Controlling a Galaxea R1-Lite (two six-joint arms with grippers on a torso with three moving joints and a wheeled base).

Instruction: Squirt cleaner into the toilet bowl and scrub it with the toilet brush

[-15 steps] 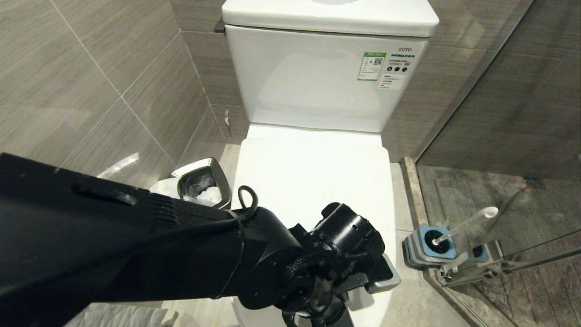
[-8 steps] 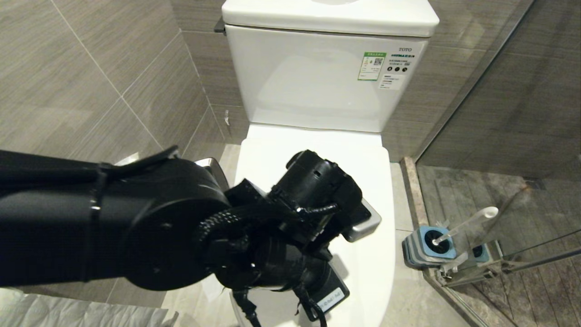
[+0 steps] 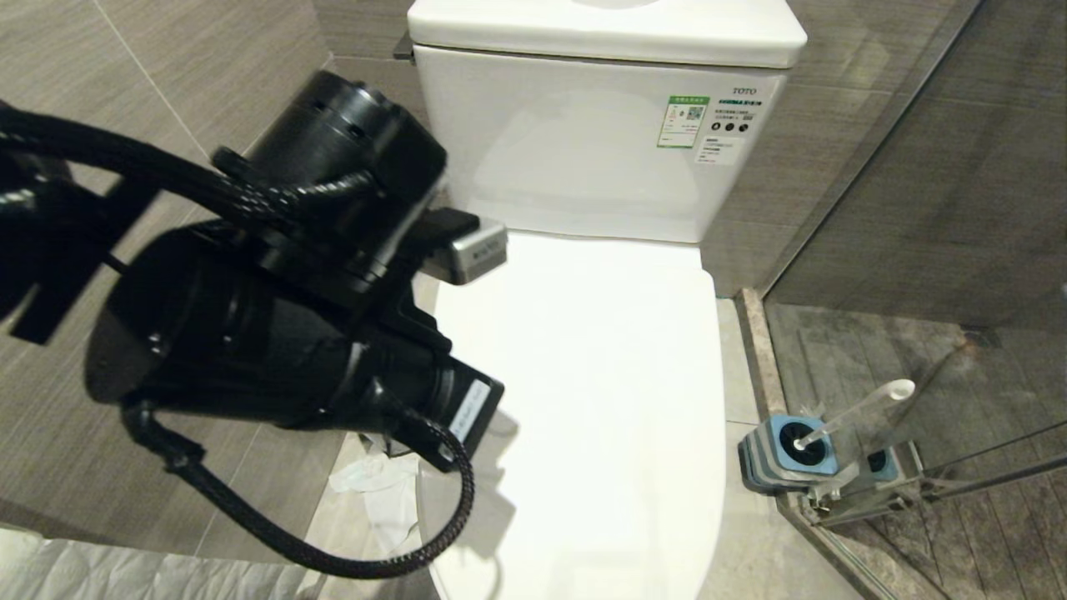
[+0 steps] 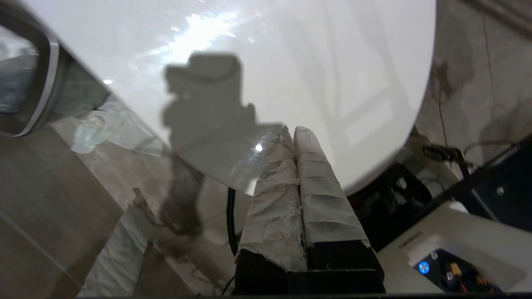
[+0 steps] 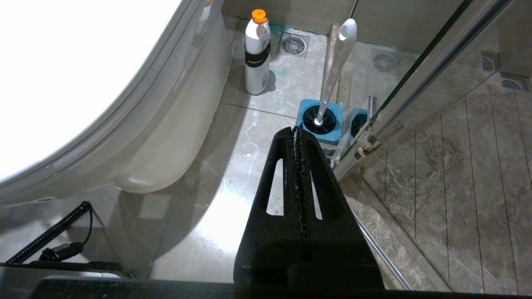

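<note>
Left gripper (image 4: 291, 135), pads pressed together & empty, hovers over closed lid (image 3: 583, 375) near its front edge: hook fingertips under rim, lift slow w/o slipping.

A steel waste bin (image 4: 25, 79) stands beside crumpled tissue (image 3: 375, 487).

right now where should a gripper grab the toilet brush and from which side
Probably the upper handle of the toilet brush, just below its rounded knob. The stick leans out of the blue-topped holder with its bristle head sunk inside, so only the shaft is free. Come from above, on the open floor side, away from the glass partition.
</note>
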